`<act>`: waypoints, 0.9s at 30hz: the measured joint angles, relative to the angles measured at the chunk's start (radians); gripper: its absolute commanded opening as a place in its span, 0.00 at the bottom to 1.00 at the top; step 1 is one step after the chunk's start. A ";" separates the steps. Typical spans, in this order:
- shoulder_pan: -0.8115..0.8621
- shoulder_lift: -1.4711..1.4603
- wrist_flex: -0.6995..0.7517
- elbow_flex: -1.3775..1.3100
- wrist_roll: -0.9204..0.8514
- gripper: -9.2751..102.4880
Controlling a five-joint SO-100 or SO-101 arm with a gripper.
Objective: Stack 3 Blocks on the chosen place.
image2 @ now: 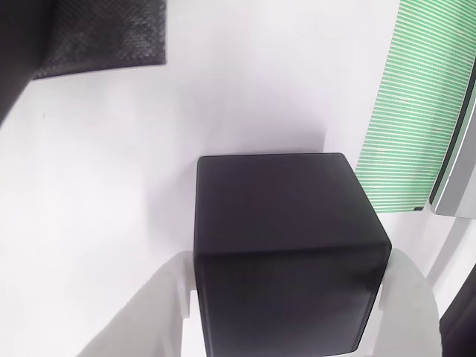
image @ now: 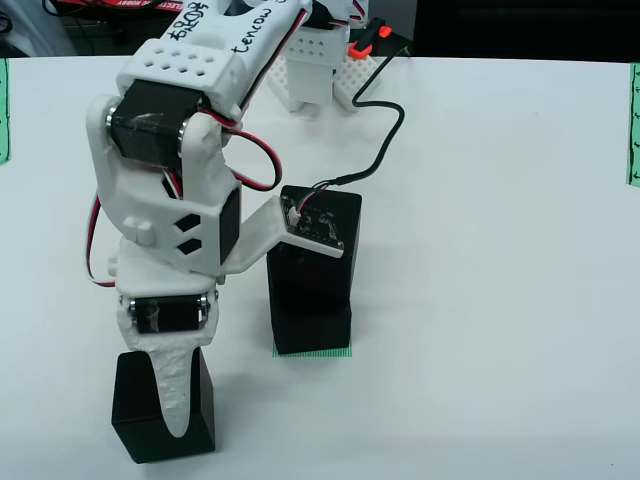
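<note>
In the front view, the nearest thing is a single black cube (image: 165, 415) that stands on the white table (image: 480, 380) at the lower left. The white gripper (image: 176, 400) comes down over it from above, and one white finger (image: 175, 385) lies across its front face. In the view that rides on the gripper, this cube (image2: 286, 245) sits between the two white fingers (image2: 160, 312); they are on both sides of it and seem to touch its lower corners, so the gripper looks closed on the cube.

A little farther back, to the right in the front view, two more black cubes (image: 312, 275) stand one on the other. This stack rests on the green striped square (image: 313, 352), whose front edge shows under it. The arm's small camera board (image: 315, 222) hangs in front of the upper cube.

At the far side edges of the table are narrow green strips (image: 633, 125).
</note>
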 measured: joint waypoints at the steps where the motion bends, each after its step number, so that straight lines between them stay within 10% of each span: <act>1: 0.000 0.002 0.006 0.000 0.000 0.28; 27: -0.095 0.663 0.117 0.192 0.000 0.28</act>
